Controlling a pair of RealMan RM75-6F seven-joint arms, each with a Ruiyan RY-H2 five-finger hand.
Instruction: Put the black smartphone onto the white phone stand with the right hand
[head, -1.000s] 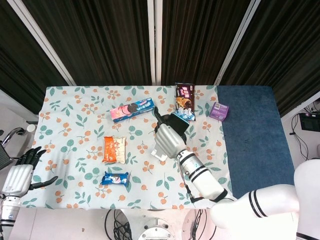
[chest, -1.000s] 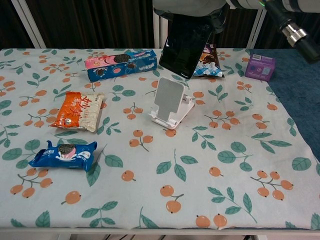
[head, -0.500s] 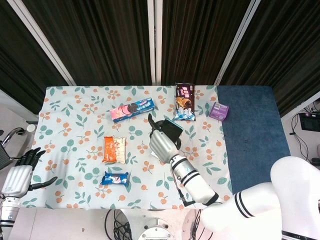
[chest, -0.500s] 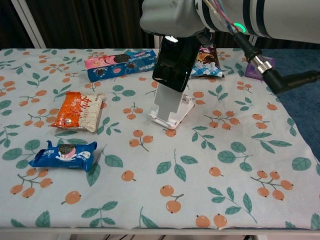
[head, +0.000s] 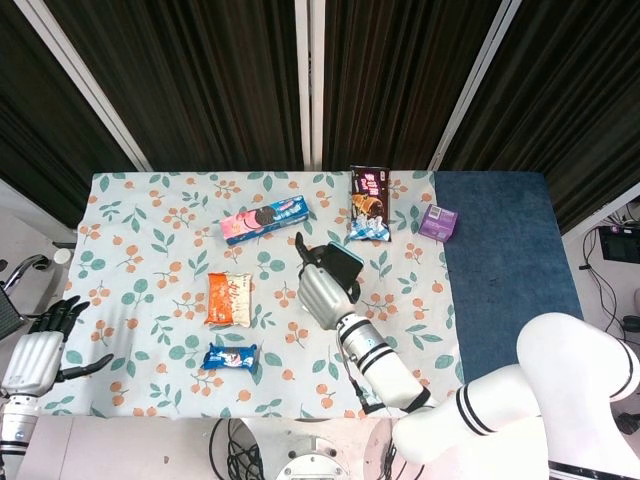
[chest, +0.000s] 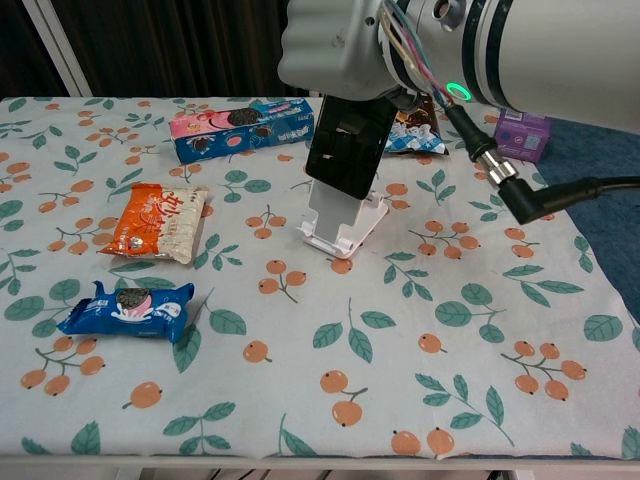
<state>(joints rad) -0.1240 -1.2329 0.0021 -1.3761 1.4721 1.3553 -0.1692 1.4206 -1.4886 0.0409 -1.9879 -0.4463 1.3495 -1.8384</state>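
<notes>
My right hand (head: 322, 287) (chest: 345, 45) grips the black smartphone (chest: 347, 147) (head: 336, 259) from above, screen facing the chest camera. The phone hangs tilted right over the white phone stand (chest: 338, 216), covering the top of its back plate; I cannot tell whether it touches the stand. In the head view the hand hides the stand. My left hand (head: 38, 350) hangs off the table's left edge with its fingers spread and nothing in them.
On the floral cloth (chest: 420, 300) lie a pink-blue cookie box (chest: 240, 127), an orange snack bag (chest: 160, 222), a blue cookie pack (chest: 130, 308), a dark snack packet (chest: 415, 125) and a purple box (chest: 520, 133). A blue mat (head: 505, 270) covers the right side.
My right hand has carried the phone down and leftward, from above and behind the stand to directly over its back plate. The left hand has stayed put.
</notes>
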